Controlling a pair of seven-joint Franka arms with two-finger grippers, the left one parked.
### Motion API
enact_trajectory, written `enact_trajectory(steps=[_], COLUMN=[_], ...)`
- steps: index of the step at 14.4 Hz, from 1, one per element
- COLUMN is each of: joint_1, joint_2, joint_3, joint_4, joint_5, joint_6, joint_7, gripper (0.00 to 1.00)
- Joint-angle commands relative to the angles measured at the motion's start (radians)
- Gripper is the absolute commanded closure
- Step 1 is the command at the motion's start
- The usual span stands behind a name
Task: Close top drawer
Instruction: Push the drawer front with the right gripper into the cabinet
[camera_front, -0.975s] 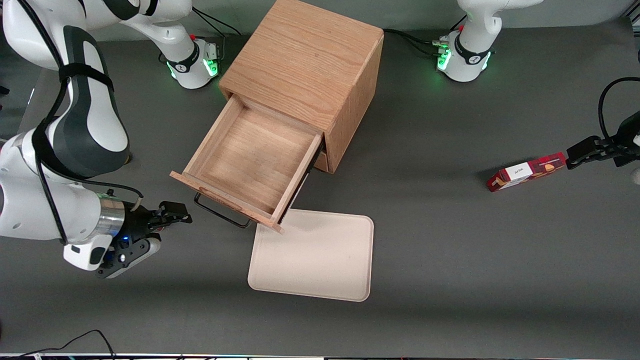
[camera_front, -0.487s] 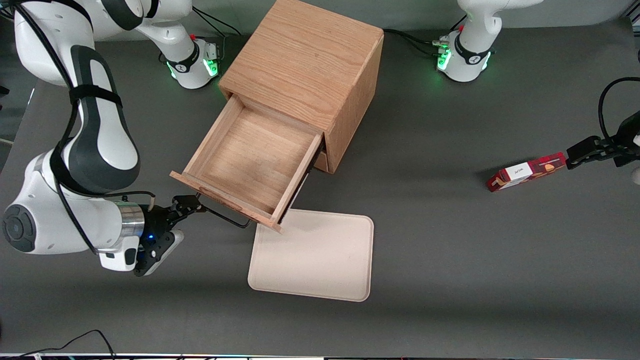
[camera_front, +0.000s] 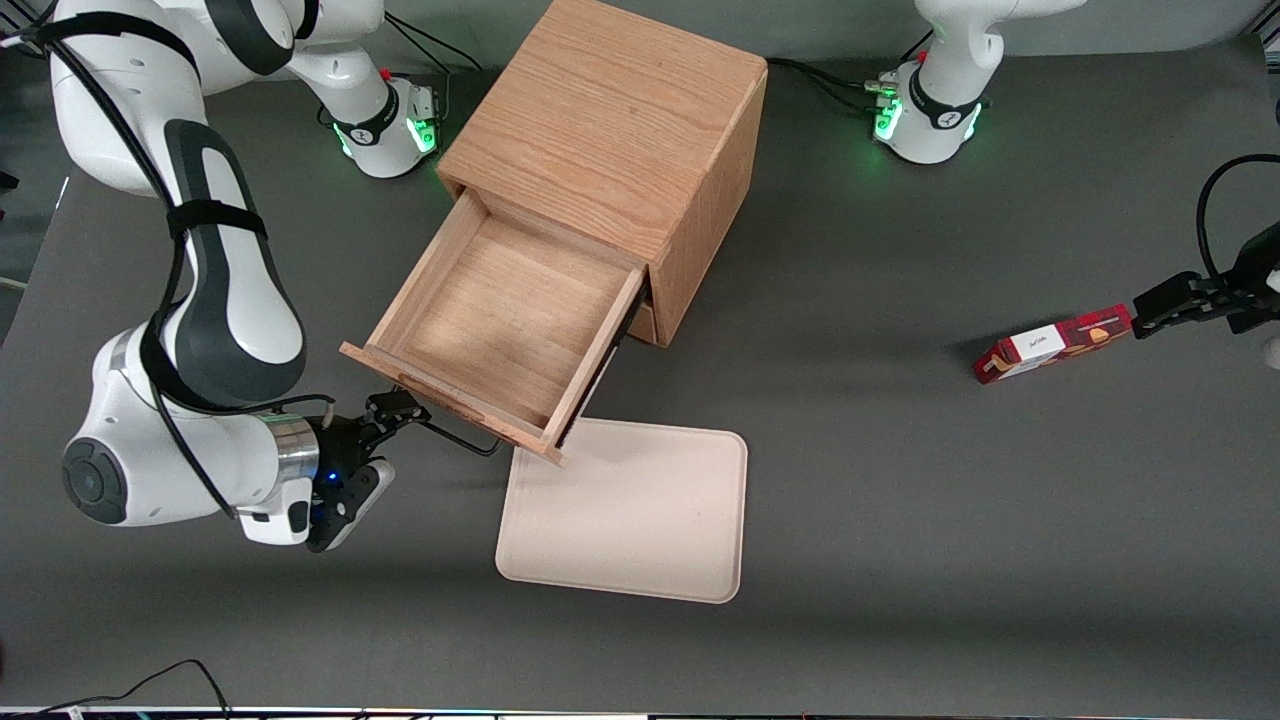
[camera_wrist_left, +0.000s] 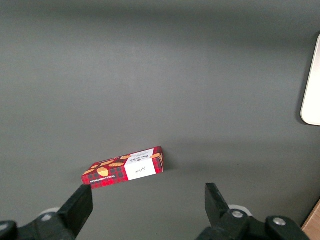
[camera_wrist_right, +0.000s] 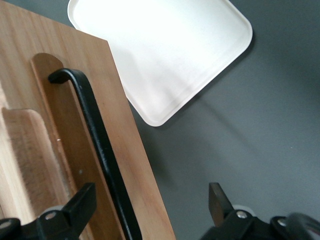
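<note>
On the worktop (camera_front: 900, 520), nearest the front edge, lies a cream tray (camera_front: 625, 512). Just past it, toward the working arm's end, the gripper (camera_front: 392, 415) sits raised at the end of the black wire handle (camera_front: 455, 437), its fingers (camera_wrist_right: 80, 204) spread with the handle between them. The top drawer (camera_front: 500, 320) stands pulled far out of the wooden cabinet (camera_front: 610, 130), empty inside. A red patterned box (camera_front: 1052, 343) lies toward the parked arm's end.

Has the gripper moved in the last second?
Yes. The gripper has moved toward the top drawer, now at its black handle, fingers open.
</note>
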Motion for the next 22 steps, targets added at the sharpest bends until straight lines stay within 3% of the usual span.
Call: enact_trajectory(steps=[1, 22], joint_1=[0.002, 0.022], joint_2=[0.024, 0.027], joint_3=[0.0, 0.04], joint_4=[0.026, -0.048], joint_5=[0.023, -0.015], joint_6=[-0.017, 0.062], joint_7=[-0.032, -0.018], gripper=[0.0, 0.0])
